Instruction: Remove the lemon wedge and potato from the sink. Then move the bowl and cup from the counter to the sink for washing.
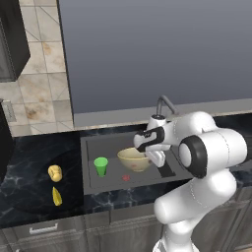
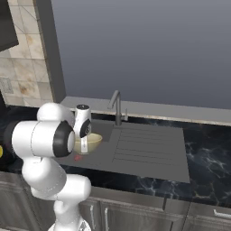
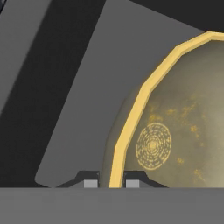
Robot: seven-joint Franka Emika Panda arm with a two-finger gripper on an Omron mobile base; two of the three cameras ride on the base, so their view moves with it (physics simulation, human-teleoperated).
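Note:
The tan-yellow bowl (image 1: 133, 159) is inside the dark grey sink (image 1: 93, 143), with my gripper (image 1: 154, 160) shut on its right rim. In the hand view the thin yellow rim of the bowl (image 3: 183, 122) runs between the two fingertips (image 3: 90, 183) of the gripper (image 3: 111, 183). Whether the bowl rests on the basin floor I cannot tell. The green cup (image 1: 101, 166) stands upright in the basin, left of the bowl. On the dark counter left of the sink lie the potato (image 1: 55, 173) and, in front of it, the lemon wedge (image 1: 57, 197). From the right, the bowl (image 2: 91, 143) shows beside the hand.
A red drain (image 1: 126, 177) sits in the basin floor in front of the bowl. The curved faucet (image 2: 116, 106) rises behind the sink, and the ribbed drainboard (image 2: 144, 149) stretches to its right. Tiled wall and a dark cabinet (image 1: 9, 44) stand at the far left.

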